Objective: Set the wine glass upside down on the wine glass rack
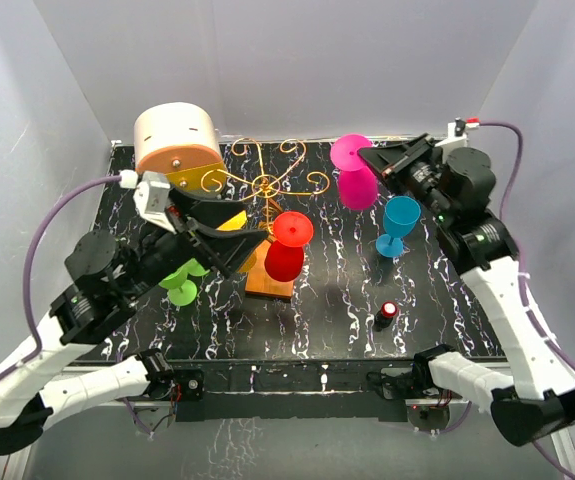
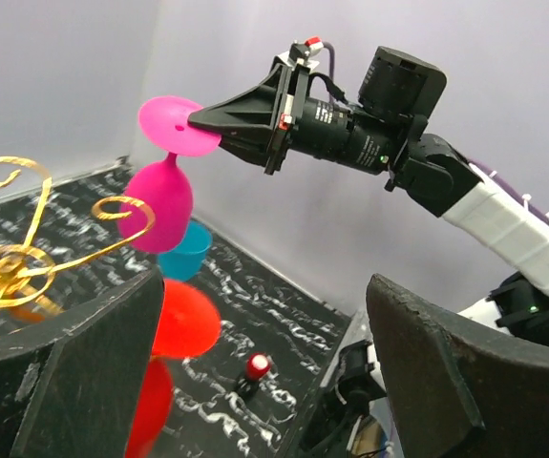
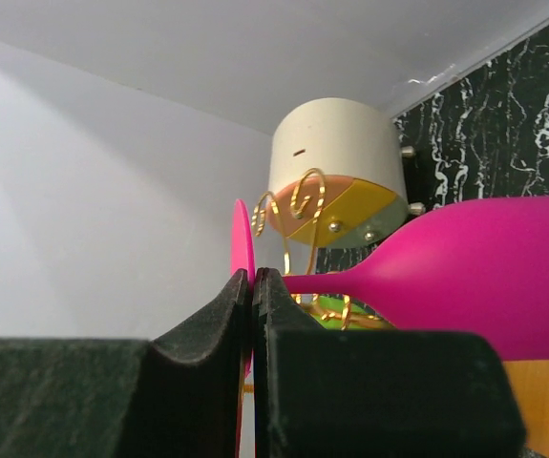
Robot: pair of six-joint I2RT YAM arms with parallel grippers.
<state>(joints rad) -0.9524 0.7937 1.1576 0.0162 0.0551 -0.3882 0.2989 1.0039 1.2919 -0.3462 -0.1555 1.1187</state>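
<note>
The right end effector (image 1: 370,156) is pressed together on the foot of the magenta wine glass (image 1: 357,186). It holds the glass foot-up in the air at 3 o'clock of the wine glass rack (image 1: 267,186), the bowl just beside a gold scroll arm. The left end effector (image 1: 252,248) stands spread at 9 o'clock of a red wine glass (image 1: 285,260), just beside it. That glass sits foot-up at 5 o'clock of the rack's post, over the orange base.
</note>
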